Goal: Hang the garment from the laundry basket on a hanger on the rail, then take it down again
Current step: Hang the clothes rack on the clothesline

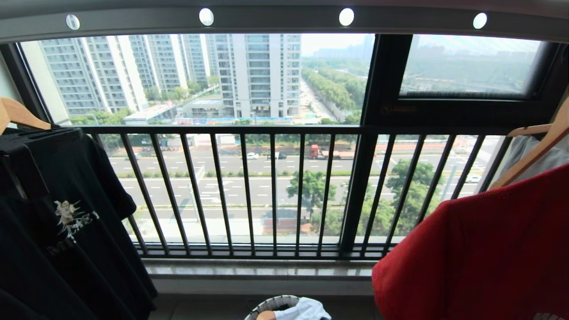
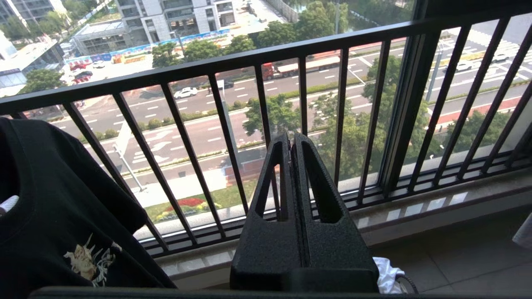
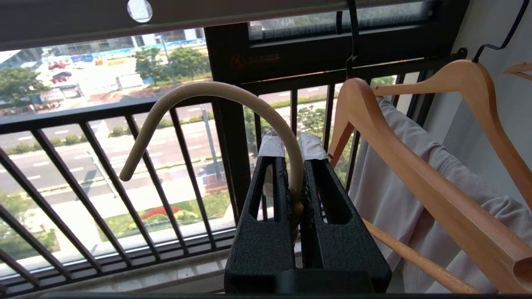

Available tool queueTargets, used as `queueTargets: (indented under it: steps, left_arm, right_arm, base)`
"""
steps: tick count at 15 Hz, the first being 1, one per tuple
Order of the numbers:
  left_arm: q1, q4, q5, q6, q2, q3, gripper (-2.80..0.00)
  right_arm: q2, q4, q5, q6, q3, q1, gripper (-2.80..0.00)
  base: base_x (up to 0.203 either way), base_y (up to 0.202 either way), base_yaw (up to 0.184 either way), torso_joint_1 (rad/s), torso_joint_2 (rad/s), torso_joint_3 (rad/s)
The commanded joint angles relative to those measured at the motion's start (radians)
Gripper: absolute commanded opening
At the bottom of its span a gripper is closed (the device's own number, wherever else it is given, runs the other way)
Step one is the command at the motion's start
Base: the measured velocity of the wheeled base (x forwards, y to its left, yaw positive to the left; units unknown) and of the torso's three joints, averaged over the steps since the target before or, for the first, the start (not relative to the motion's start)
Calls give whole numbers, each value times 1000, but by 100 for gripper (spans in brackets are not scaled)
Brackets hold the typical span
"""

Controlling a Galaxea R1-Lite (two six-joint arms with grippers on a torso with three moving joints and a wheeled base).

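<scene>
Right claw (image 3: pixel 291 143) clamps the thin off-white wire hanger (image 3: pixel 216 97) by its hook, below the long grey holed rail (image 3: pixel 249 12).
The red T-shirt garment (image 1: pixel 484 249) hangs at right; left claw (image 2: pixel 292 141) is closed, empty.

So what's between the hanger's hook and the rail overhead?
Nothing: in the right wrist view the hanger, clamped in the right gripper, has its hook just under the rail, open air between.

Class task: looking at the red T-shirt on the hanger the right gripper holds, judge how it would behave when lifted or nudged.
The red T-shirt probably is floppy: it hangs in soft folds. It likely swings when nudged, as the hanger is held only by its thin hook in the right gripper. It seems light, since that slim hook appears unbent.
</scene>
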Motion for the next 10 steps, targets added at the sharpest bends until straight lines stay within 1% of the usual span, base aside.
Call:
queueTargets:
  steps: [1, 2, 3, 4, 7, 8, 9, 10]
  left_arm:
    - [-47, -6, 1, -13, 10, 2, -280]
    - [-71, -11, 0, -22, 5, 10, -280]
    - [-111, -17, 0, -30, -4, 23, -280]
    - [-168, -23, 0, -34, -14, 39, -280]
    - [-360, -36, 1, -41, -9, 87, -280]
    - [-403, -62, 2, -49, 26, 115, -280]
    - [-428, -129, 2, -71, 49, 148, -280]
    - [-454, -181, 1, -102, 65, 157, -280]
  right_arm:
    - [72, -78, -7, -1, -5, 1, -280]
    - [86, -88, -5, 3, -4, 5, -280]
    - [101, -90, -4, 17, -1, 17, -280]
    - [108, -91, -3, 44, -1, 38, -280]
    - [136, -90, 0, 102, 1, 173, -280]
    - [158, -91, 10, 113, 4, 188, -280]
    - [168, -93, 51, 117, 6, 195, -280]
    - [171, -91, 93, 133, 7, 196, -280]
  base:
    - [0, 0, 0, 0, 0, 0]
    - [0, 0, 0, 0, 0, 0]
    - [0, 0, 0, 0, 0, 0]
    - [0, 0, 0, 0, 0, 0]
    - [0, 0, 0, 0, 0, 0]
    - [0, 0, 0, 0, 0, 0]
    - [0, 0, 0, 0, 0, 0]
    - [0, 0, 0, 0, 0, 0]
